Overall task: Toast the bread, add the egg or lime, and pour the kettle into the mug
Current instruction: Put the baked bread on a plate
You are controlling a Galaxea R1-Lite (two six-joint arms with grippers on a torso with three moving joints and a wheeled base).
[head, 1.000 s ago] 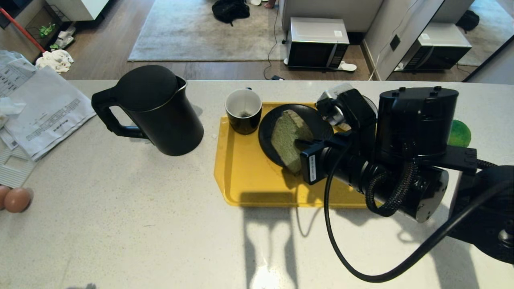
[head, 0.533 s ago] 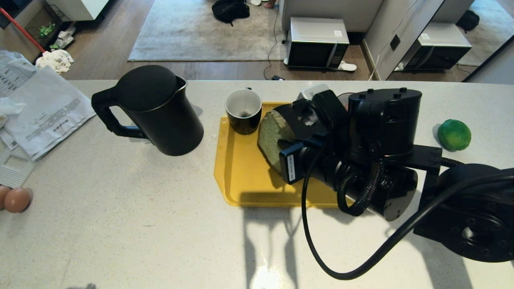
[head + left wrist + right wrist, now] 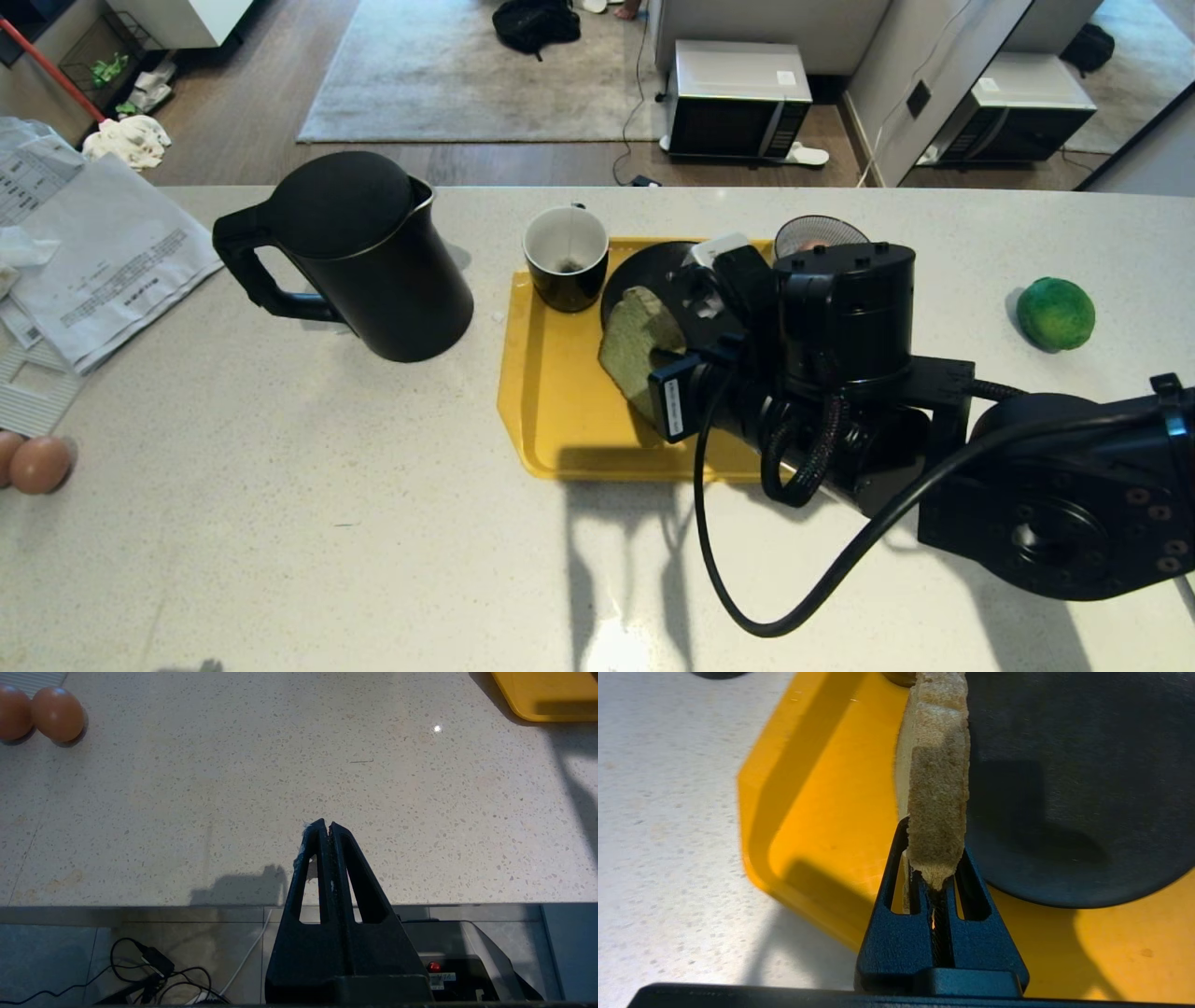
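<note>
Right gripper (image 3: 934,877) is clamped on one edge of the bread (image 3: 635,345), a spongy pale green slice held upright above the glossy yellow tray (image 3: 560,411) and round matte black plate (image 3: 653,266); its arm reaches in from the right. Left gripper (image 3: 327,830) is closed and empty, parked over the speckled counter (image 3: 280,523).

I see the kettle (image 3: 359,252) left of the mug (image 3: 566,257) on the tray (image 3: 560,411); lime (image 3: 1056,314) far right, eggs (image 3: 37,464) lower left.
</note>
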